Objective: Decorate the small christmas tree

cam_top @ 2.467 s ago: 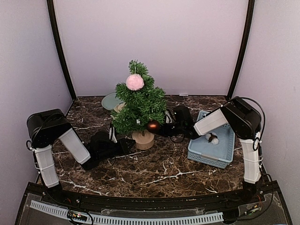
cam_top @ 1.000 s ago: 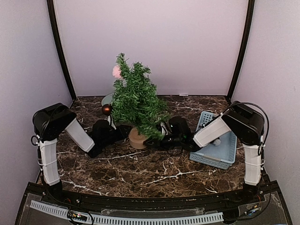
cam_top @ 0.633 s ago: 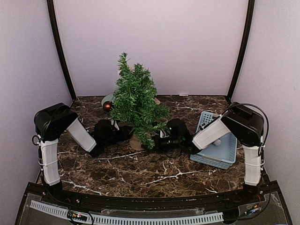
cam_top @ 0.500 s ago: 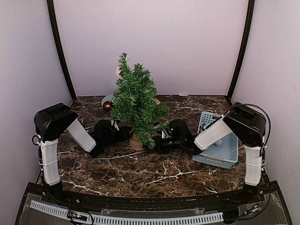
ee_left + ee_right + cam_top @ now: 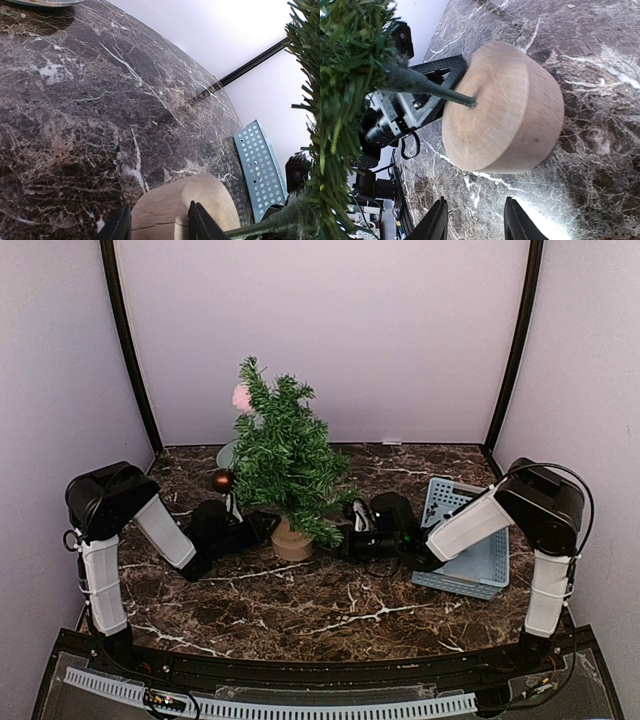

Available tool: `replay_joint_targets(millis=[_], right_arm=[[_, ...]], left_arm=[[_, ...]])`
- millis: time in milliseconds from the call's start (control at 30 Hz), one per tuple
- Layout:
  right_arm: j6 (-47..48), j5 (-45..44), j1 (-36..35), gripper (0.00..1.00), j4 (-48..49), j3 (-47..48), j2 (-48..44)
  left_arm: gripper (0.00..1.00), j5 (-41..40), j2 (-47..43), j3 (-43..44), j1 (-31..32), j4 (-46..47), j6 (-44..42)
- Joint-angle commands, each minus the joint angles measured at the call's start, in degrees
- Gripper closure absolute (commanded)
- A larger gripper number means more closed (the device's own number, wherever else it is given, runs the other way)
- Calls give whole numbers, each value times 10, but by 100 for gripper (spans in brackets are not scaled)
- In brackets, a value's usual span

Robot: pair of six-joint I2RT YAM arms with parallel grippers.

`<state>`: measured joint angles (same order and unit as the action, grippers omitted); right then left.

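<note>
The small christmas tree [image 5: 285,455] stands at the table's middle on its tan stump base [image 5: 292,542]. A pink pom-pom [image 5: 242,397] hangs near its top at the back left, and a dark red bauble [image 5: 221,480] hangs low on its left. My left gripper [image 5: 262,528] is opening at the stump's left side; in the left wrist view its fingers [image 5: 199,222] straddle the stump [image 5: 182,207]. My right gripper [image 5: 347,530] is open and empty just right of the stump. In the right wrist view the stump [image 5: 502,107] lies ahead of the gripper [image 5: 475,215], apart from it.
A light blue perforated basket [image 5: 478,558] sits at the right, partly under my right arm, and also shows in the left wrist view [image 5: 257,165]. A teal plate [image 5: 227,454] lies behind the tree at the back left. Walls close in the back and both sides.
The tree has turned on its base, carrying the pom-pom to the back left and the bauble to the left. My right gripper has opened a little and moved toward the front.
</note>
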<state>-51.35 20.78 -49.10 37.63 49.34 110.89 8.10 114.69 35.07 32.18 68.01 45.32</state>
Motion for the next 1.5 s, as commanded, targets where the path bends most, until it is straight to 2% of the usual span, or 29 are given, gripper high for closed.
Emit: replay_joint_targets(millis=[0,200,433,633,800,1033,1233,1467], right_arm=[[-1,-26,2,61,7,-12,-26],[5,-30,2,61,5,-17,-32],[16,-44,8,61,-7,-27,-54],[27,-60,13,62,-28,-38,-81],[30,-63,17,62,-32,-44,-92],[34,-65,18,62,-36,-47,-102],[53,-83,18,61,-66,-44,-126],[69,-118,23,61,-129,-53,-170]], left_arm=[[59,-28,-15,-30,-11,-36,9],[56,-5,-15,-28,-15,-13,-9],[73,50,14,20,-15,-17,-28],[77,81,26,43,-15,-8,-31],[70,101,23,35,-15,42,-25],[66,91,6,21,-17,58,-21],[57,49,-17,-12,-35,63,-7],[55,18,-48,-57,-60,64,-5]])
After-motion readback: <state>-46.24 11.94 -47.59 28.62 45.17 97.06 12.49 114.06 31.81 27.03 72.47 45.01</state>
